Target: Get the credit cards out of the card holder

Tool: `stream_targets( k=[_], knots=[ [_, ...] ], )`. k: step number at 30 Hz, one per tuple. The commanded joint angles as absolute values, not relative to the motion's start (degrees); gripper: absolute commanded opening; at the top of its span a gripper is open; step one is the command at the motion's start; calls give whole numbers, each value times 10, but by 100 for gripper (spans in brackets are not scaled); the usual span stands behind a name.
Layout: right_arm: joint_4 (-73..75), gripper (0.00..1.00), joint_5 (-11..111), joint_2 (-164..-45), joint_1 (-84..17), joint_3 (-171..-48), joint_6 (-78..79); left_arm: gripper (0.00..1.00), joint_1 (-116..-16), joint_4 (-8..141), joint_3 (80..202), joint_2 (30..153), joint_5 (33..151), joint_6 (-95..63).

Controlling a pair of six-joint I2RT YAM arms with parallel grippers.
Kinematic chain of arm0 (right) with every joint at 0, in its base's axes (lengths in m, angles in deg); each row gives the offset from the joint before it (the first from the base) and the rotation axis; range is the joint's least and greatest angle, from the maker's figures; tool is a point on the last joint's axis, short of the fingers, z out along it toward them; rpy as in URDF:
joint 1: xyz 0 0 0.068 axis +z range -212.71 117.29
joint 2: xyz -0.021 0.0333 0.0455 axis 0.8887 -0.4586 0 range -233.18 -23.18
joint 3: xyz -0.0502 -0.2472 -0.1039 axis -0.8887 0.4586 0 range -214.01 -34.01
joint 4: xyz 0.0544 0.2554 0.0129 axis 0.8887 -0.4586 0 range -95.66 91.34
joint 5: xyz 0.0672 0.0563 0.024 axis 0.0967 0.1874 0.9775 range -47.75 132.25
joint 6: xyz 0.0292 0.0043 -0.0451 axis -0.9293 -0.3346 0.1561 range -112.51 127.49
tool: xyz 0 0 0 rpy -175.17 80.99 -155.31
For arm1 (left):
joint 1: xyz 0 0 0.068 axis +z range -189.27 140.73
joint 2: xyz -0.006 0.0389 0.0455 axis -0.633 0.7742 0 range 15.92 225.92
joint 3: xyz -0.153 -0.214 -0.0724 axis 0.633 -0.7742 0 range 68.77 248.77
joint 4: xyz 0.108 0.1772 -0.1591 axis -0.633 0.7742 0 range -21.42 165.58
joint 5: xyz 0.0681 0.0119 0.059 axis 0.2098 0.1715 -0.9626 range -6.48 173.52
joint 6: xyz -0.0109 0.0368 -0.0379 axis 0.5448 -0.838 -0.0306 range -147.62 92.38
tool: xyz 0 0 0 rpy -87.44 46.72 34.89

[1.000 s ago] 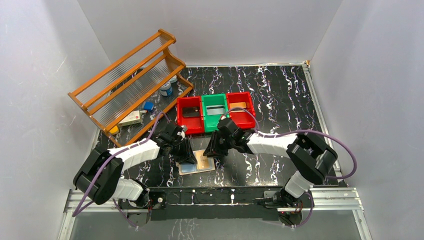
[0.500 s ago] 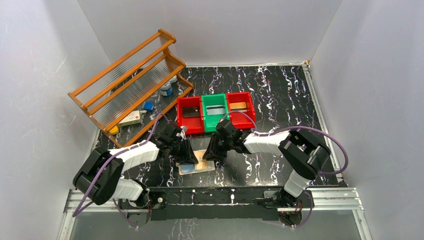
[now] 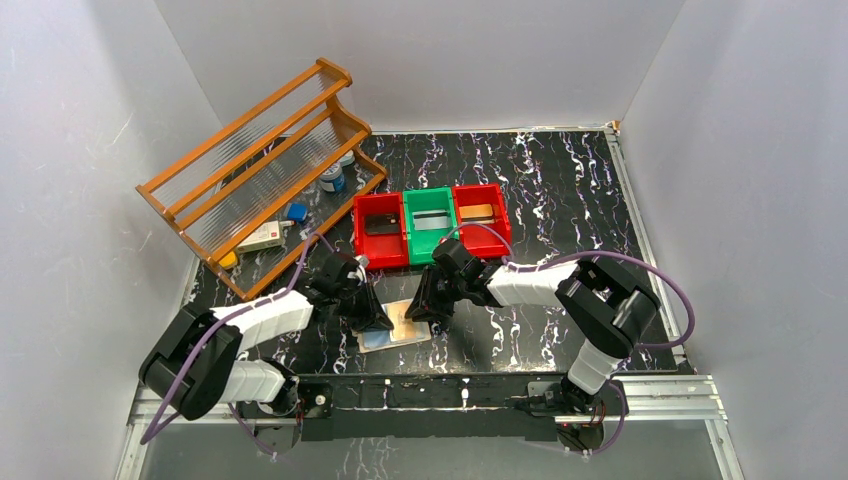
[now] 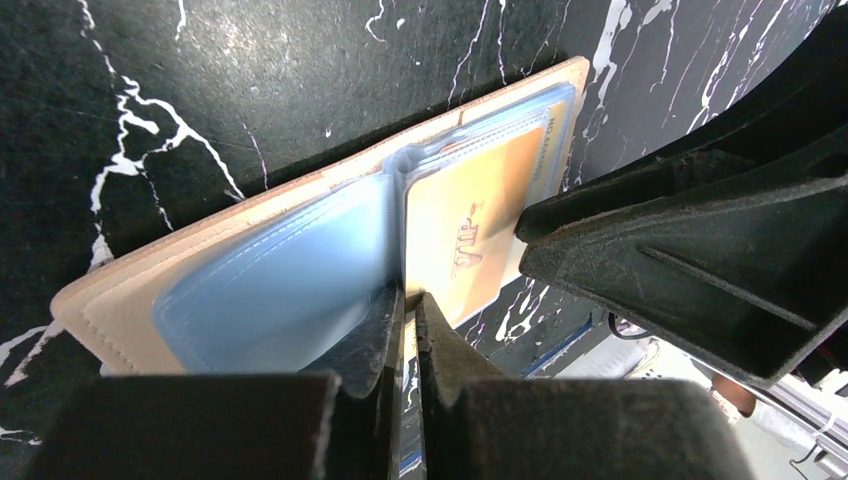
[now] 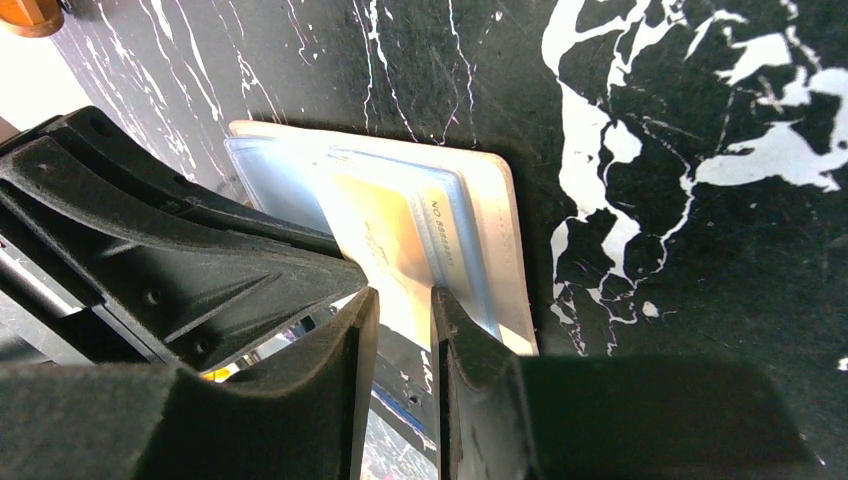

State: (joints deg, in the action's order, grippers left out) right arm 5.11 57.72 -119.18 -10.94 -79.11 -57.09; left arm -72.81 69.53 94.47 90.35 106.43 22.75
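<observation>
The tan card holder (image 3: 396, 326) lies open on the table between both arms, its pale blue sleeves (image 4: 280, 285) showing. A gold credit card (image 4: 468, 228) marked VIP sits in the right-hand sleeve. My left gripper (image 4: 410, 298) is shut, its tips at the fold of the sleeves. My right gripper (image 5: 402, 292) stands slightly open, and the gold card's (image 5: 385, 235) near edge runs in between its fingers. Three more cards lie in the bins: a dark one (image 3: 380, 225), a silvery one (image 3: 432, 221) and an orange one (image 3: 477, 211).
Behind the holder a red bin (image 3: 361, 232), a green bin (image 3: 412, 228) and a second red bin (image 3: 500, 222) stand side by side. A wooden rack (image 3: 262, 165) leans at the back left, with a small jar (image 3: 332, 181) and a box (image 3: 262, 238) under it.
My left gripper has closed at the holder's fold, and its arm has shifted a little. The right gripper has edged in toward the holder and kept the same gap.
</observation>
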Motion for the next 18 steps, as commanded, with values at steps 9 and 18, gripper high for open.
stream_targets(
  k=[9,18],
  knots=[
    [8,41,550,-1215,-103,-790,-564,0,-736,682,932,871,1101,236],
    [4,33,551,-1214,-102,-795,-554,0,-736,708,930,833,1080,235]
  ],
)
